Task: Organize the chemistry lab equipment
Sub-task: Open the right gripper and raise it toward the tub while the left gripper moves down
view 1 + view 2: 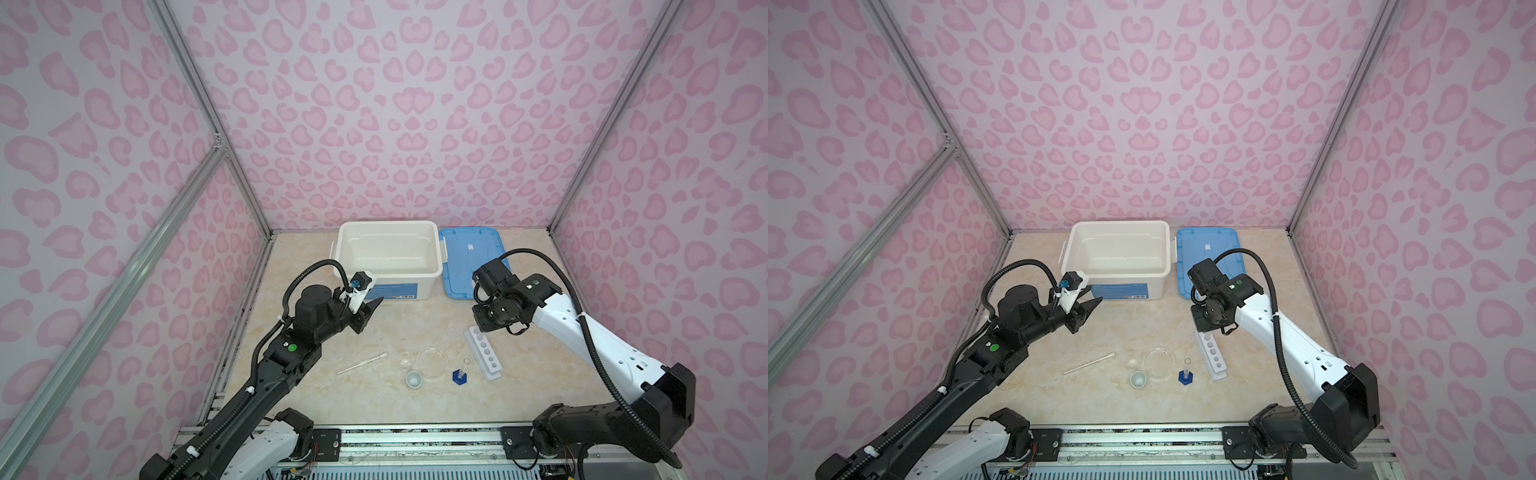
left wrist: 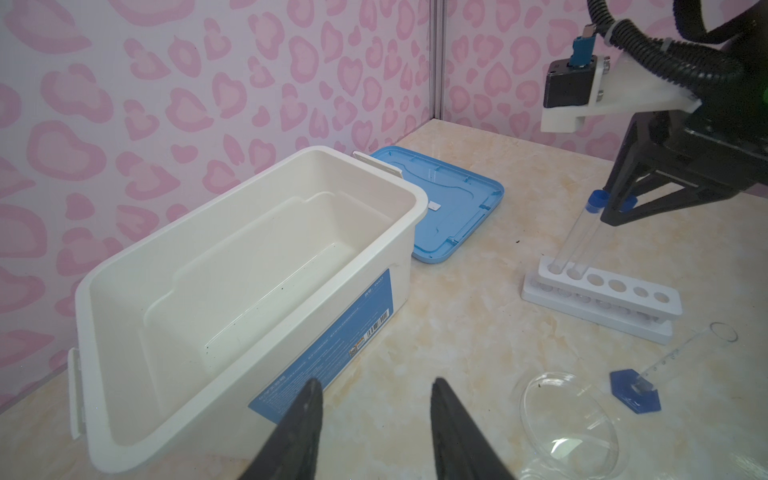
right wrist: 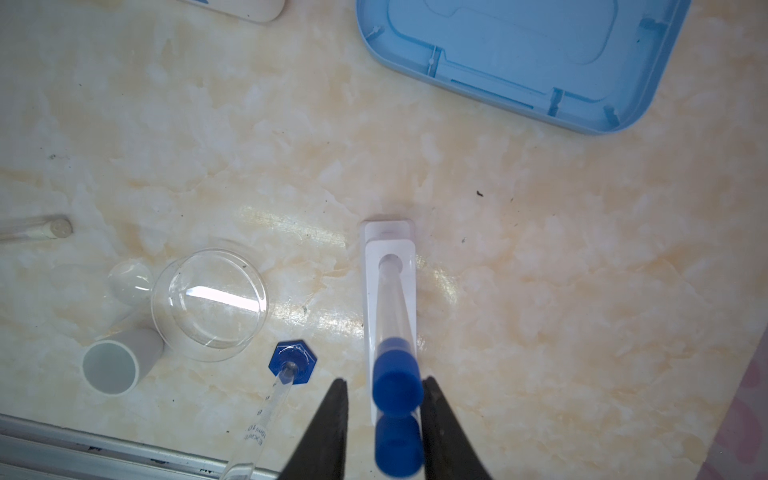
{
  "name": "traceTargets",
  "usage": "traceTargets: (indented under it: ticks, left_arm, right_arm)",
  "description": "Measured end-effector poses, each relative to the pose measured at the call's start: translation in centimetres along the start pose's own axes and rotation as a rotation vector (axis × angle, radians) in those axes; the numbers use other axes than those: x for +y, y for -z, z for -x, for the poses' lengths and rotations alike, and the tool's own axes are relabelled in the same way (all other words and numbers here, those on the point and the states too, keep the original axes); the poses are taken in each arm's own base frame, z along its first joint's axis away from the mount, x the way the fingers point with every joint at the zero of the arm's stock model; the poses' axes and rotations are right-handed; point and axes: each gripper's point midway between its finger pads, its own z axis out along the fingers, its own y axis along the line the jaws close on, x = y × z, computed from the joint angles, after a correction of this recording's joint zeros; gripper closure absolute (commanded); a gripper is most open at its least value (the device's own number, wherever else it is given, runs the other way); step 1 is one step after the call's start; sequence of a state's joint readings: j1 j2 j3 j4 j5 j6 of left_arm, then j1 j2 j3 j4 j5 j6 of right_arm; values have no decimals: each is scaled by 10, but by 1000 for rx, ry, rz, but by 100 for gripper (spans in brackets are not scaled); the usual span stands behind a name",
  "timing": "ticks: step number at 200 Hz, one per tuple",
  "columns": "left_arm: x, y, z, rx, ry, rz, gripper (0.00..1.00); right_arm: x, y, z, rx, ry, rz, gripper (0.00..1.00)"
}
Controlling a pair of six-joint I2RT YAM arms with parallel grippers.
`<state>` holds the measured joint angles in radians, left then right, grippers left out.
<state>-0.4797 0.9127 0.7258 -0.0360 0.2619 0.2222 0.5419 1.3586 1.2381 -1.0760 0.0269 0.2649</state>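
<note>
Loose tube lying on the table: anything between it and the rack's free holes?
Along the table, yes: the round dish, white cup and blue-based cylinder sit between the loose tube and the rack. The four free holes are uncovered; the right gripper hangs over the end holding two capped tubes.

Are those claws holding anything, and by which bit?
Nothing, it seems. The left gripper is empty; the right gripper straddles the blue cap of a test tube, with a gap showing.
</note>
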Motion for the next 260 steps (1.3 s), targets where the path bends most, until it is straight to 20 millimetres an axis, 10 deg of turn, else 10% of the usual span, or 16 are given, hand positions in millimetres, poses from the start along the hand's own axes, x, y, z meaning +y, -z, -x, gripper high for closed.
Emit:
traceTargets:
  ticks: [137, 260]
  left_arm:
    - [-7, 1, -5, 36, -17, -39, 55]
    - [-42, 6, -117, 541, -138, -161, 55]
  right_arm:
    - [0, 62, 54, -176, 60, 3, 69]
    - [23, 53, 117, -359, 89, 213, 69]
